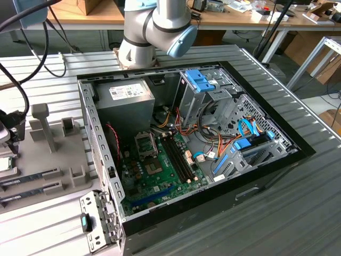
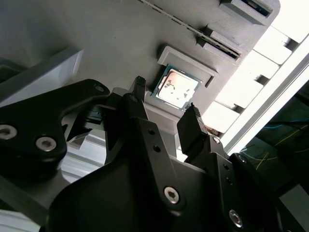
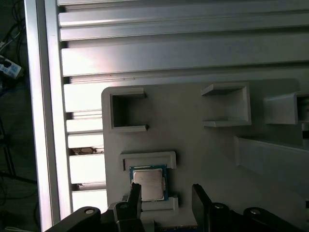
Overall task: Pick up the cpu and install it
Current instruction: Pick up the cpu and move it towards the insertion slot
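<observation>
Second wrist view: the tool is recorded with its two fingers apart and nothing clamped between them. The cpu is found lying flat, metal top up, in a shallow recess of the grey holder plate, just beyond the fingertips. There is no contact between fingers and cpu. In the exterior view, the plate is set on the ribbed metal counter, beside the open computer case, on the exterior view's left.
</observation>
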Robot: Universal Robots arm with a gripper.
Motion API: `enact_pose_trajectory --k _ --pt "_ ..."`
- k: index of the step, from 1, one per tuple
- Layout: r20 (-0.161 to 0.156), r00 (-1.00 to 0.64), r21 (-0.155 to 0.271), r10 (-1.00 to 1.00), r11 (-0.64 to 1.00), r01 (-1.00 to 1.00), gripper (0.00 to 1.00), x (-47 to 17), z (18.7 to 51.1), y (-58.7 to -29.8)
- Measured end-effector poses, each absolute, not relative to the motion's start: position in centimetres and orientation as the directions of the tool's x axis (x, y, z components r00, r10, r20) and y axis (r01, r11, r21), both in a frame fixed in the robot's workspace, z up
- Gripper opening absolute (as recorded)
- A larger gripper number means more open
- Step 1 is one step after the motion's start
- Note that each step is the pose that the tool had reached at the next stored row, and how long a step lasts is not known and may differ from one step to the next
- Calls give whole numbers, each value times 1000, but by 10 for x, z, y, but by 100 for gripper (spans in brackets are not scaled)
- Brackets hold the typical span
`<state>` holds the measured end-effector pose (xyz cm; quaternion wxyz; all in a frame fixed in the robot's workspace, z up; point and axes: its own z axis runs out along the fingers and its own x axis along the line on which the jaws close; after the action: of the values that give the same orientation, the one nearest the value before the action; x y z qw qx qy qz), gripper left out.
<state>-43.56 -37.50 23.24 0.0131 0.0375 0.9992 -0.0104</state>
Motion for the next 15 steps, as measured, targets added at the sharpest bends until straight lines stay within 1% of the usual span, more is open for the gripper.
enact_pose_trajectory --k 15 --pt "-27 -997 -20 75 997 75 54 -436 226 -375"
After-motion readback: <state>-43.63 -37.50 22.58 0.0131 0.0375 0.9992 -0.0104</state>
